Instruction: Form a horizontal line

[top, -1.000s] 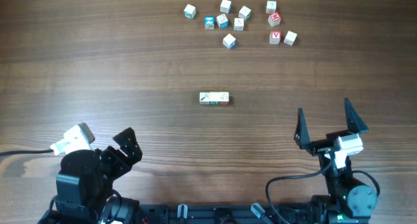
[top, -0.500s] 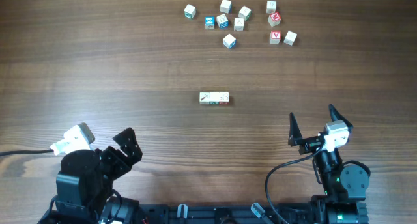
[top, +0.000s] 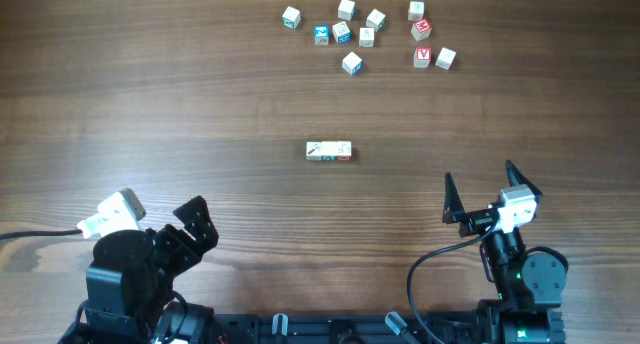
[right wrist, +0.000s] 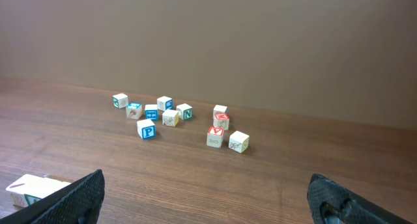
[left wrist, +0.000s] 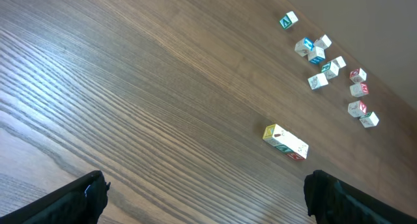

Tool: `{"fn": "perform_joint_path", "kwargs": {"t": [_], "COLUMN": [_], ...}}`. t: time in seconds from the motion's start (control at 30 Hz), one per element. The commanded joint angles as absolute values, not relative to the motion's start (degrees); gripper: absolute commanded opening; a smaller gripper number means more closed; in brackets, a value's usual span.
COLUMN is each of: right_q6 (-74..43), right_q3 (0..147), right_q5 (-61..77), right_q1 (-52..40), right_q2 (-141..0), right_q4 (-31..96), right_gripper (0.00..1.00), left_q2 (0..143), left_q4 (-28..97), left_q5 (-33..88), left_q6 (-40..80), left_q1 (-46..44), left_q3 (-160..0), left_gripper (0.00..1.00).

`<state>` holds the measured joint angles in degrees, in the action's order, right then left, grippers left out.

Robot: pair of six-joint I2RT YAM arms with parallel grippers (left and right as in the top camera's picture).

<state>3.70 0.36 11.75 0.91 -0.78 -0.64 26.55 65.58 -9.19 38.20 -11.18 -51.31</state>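
The horizontal line [top: 329, 151] is a short row of three pale letter cubes touching edge to edge at the table's middle. It also shows in the left wrist view [left wrist: 285, 142] and partly at the left edge of the right wrist view [right wrist: 26, 187]. My left gripper [top: 190, 224] is open and empty at the near left, far from the row. My right gripper [top: 482, 192] is open and empty at the near right, also away from the row.
A loose scatter of several similar cubes [top: 365, 32] with blue, green and red letters lies at the far edge of the wooden table; it shows in the left wrist view [left wrist: 326, 58] and right wrist view [right wrist: 176, 120]. A plain wall stands behind the table.
My right gripper drew back toward the near edge and to the left, then held still. The left arm and the cubes have not moved.
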Motion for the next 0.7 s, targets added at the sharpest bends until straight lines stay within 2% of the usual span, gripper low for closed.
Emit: {"fn": "perform_joint_path", "kwargs": {"t": [0.0,0.5,0.57,0.67], "right_q6": [2.85,2.85,2.85,2.83], "right_q3": [0.3,0.3,0.3,0.3], "right_q5": [11.62,11.62,11.62,11.62], "right_q1": [0.62,0.62,0.62,0.62], "right_q2": [-0.25,-0.27,-0.27,-0.25], "right_q4": [-0.82,-0.82,-0.82,-0.82], "right_gripper": [1.0,1.0,1.0,1.0], "left_q2": [26.26,25.39,21.89,13.17], "left_q4": [65.43,65.1,57.41,42.85], "left_q5": [-9.93,-12.51,-11.62,-2.39], "left_q6": [37.71,37.65,28.27,13.8], "left_q1": [-10.96,-10.59,-9.96,-5.63], "left_q3": [-51.33,-49.23,-43.86,-33.56], "left_gripper": [1.0,1.0,1.0,1.0]}}
